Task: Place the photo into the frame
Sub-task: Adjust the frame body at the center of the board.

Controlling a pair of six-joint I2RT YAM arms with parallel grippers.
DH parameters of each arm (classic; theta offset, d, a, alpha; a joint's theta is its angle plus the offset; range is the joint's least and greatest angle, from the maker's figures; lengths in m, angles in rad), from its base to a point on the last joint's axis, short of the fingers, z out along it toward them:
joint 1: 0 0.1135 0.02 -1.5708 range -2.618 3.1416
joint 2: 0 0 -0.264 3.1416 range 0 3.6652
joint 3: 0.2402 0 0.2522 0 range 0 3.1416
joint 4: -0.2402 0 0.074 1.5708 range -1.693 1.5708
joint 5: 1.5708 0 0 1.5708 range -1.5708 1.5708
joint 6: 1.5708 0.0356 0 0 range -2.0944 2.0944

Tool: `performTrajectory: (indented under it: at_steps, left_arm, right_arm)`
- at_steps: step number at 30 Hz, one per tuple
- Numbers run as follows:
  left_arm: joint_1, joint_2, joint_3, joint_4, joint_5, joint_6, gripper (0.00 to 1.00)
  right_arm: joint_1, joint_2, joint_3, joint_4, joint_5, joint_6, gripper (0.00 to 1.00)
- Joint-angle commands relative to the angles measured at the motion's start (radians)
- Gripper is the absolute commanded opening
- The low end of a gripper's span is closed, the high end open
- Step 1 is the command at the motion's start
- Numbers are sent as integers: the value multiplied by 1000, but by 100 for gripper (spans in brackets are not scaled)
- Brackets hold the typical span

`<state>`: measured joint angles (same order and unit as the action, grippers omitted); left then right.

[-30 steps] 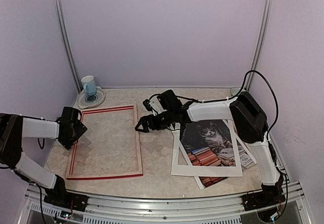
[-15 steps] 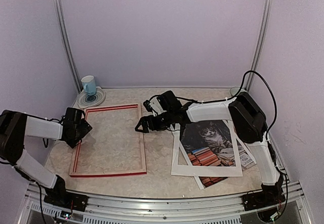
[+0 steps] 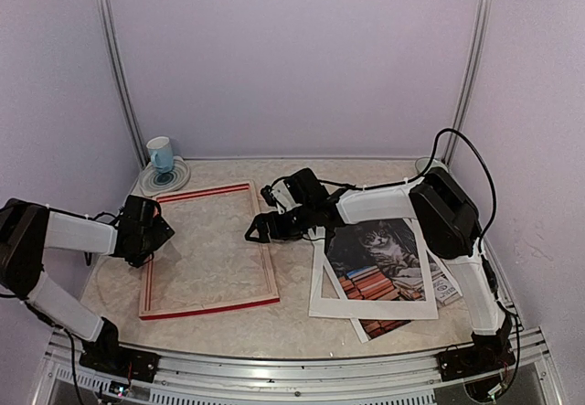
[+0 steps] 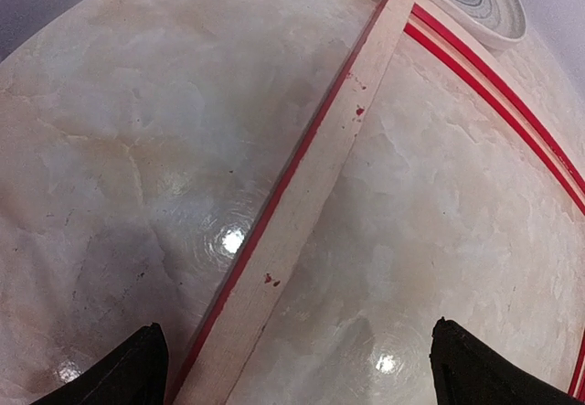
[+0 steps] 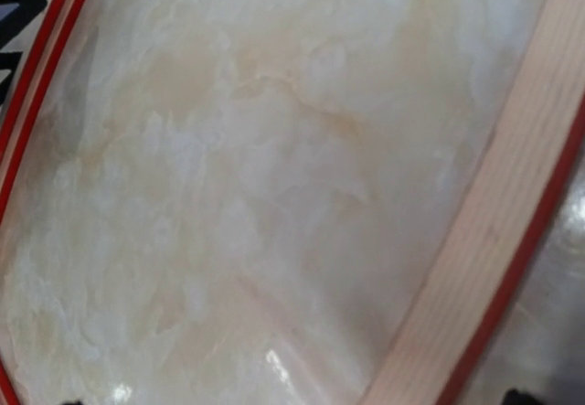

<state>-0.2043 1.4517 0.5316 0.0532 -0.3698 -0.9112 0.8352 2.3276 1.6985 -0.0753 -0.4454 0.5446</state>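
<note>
**Overhead and wrist views, photo-framing set-up.** The marbled desk (image 3: 292,282) carries everything you see.

On its left half lies the frame (image 3: 265,245), flat, pale wood side up with red showing along its edges. Its long axis runs from the near edge toward the back wall. It is skewed slightly, so that its right-hand corners sit farther back than its left-hand ones. Compared with a second ago, you will find the frame shifted bodily to the right and turned a little more askew. The left arm has come in after it, and the right arm has hardly moved.

On the right half lies the photo (image 3: 379,257), long axis likewise near-to-far, with the cat's head toward the back wall and the books toward the arm bases. It is bordered by a white mat border (image 3: 318,295), and a second print (image 3: 384,327) pokes out beneath the near edge. The photo is outside the frame, just to its right.

The left pincer (image 3: 163,236) stands with jaws apart, holding nothing. Its wrist view shows the frame's left rail running between the fingers (image 4: 132,373); you cannot tell whether they touch it. The right pincer (image 3: 250,231), jaws likewise apart and empty, hangs above the frame's right rail. The photo lies to its right, far end beneath the forearm.

A blue cup (image 3: 160,154) on a plate (image 3: 178,184) stands at the far left, just beside the frame's corner.
</note>
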Motion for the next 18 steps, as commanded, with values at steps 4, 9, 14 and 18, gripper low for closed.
performTrajectory:
  at_steps: [4,9,14,18]
  left_arm:
    - [-25,-37,-8,14,11,8,99]
    - [-31,-51,-8,10,12,9,99]
    - [-35,-59,-11,10,12,8,99]
    - [-42,-57,-13,11,12,6,99]
  right_arm:
    - [-4,29,-27,31,-19,25,99]
    - [-9,26,-39,43,-27,33,99]
    - [-11,26,-50,52,-36,43,99]
    - [-11,20,-62,55,-34,46,99]
